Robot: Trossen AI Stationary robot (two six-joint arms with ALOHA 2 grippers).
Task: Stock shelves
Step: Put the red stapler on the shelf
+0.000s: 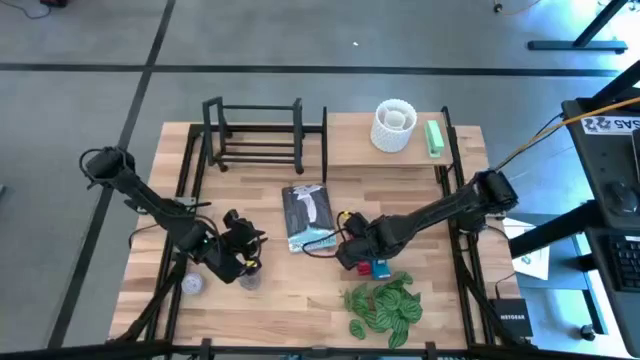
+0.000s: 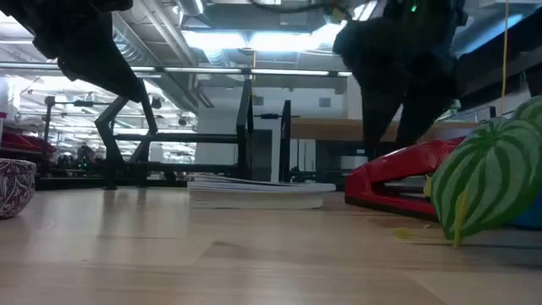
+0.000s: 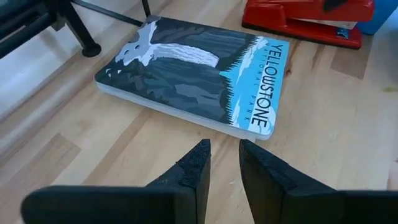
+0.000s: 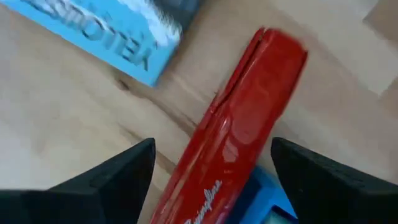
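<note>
The red stapler [image 4: 239, 130] lies on the table just beside the Yellowstone book [image 1: 309, 217], on the side away from the left arm and toward the leafy green plant [image 1: 385, 305]. The right gripper [image 4: 211, 165] hangs directly above the stapler with its jaws spread wide, one finger on either side of the red body and neither one touching it. The stapler's long axis runs slantwise through that gap, so the fingers look set to close across its narrow width; that is the relation the grasp depends on. The left gripper [image 3: 221, 165] is on the book's other side, jaws nearly together and empty, pointing at the book's near edge. The black rack [image 1: 255, 135] and the wood shelf board [image 1: 385, 150] stand beyond the book, well apart from the stapler. The right arm is plainly the nearer one.
</note>
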